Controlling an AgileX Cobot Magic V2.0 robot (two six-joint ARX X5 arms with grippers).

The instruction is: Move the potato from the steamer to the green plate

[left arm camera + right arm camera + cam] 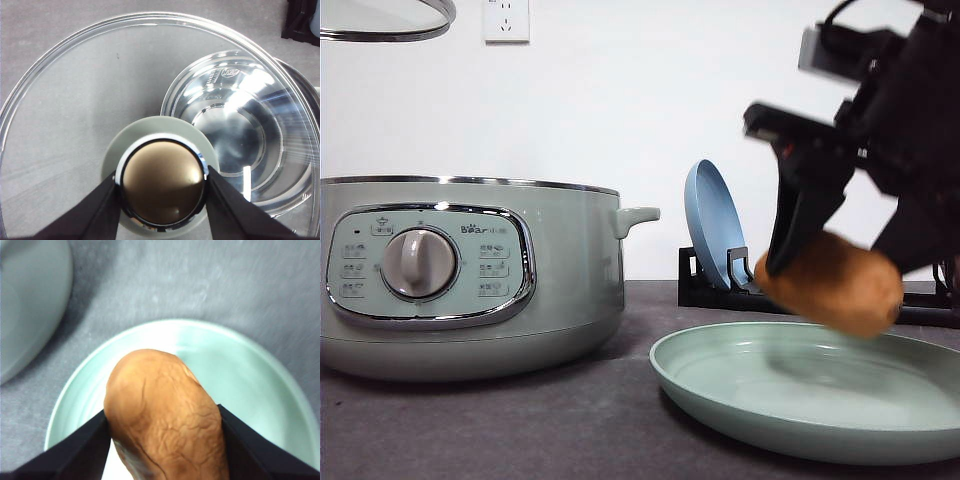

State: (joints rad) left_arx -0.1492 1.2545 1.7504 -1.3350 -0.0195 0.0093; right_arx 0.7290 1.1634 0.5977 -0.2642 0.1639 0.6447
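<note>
potato (165, 415): matte, wrinkled skin
green plate (800, 400): smooth, matte
steamer (570, 270): satin body, chrome trim
lid (75, 100): clear glass, glossy knob

Steamer (470, 285) left, green plate (810, 390) right — potato (830, 283) above plate.

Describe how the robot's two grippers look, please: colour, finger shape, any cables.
The right gripper is matte black, with long flat fingers tapering toward the tips, a light grey block above on its wrist, and a black cable looping at the top. The left gripper shows two plain black, wedge-shaped fingers, without markings.
</note>
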